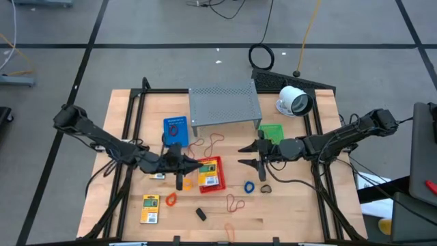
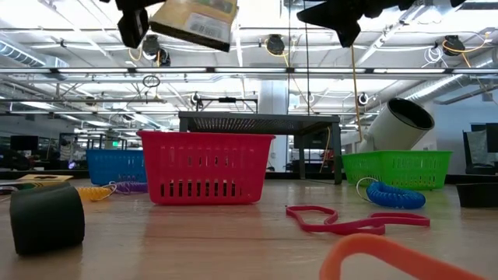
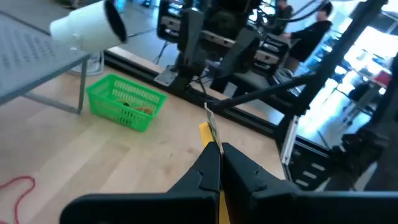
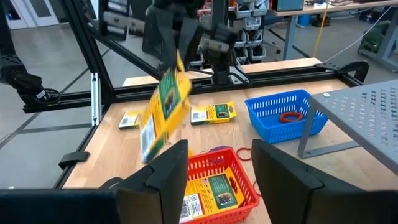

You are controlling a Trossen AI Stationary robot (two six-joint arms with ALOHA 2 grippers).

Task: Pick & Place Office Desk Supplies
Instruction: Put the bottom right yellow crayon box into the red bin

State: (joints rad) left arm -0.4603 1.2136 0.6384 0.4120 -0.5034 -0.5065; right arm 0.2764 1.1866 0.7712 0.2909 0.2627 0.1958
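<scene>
The left claw [image 1: 179,164] is clamped shut on the top edge of a yellow packet [image 4: 163,109], which hangs tilted below its fingers [image 3: 208,168], clear of the table [image 1: 293,205]. The red basket [image 1: 209,173] sits just beside and below this claw, on its right-arm side, and already holds one packet. The step in hand appears to be placing the held packet there. To do it well, centre the claw over the basket opening, lower until the packet's bottom edge passes the rim, then release; the packet swings at an angle, so a release from height could let it catch the rim and fall outside. The right claw [image 1: 261,158] waits with its jaws apart and empty, beyond the red basket from the left claw. More packets lie flat on the table near the left claw, on the side away from the basket; a blue basket [image 1: 175,130] and a green basket [image 1: 272,132] stand farther off, beside a grey shelf [image 1: 225,104]. Loose rubber bands [image 1: 235,202] and a black clip [image 1: 201,214] are scattered across the table. The table is light wood inside a black frame. Beyond it lies an open workshop with a grey floor, cables and ceiling rails.
</scene>
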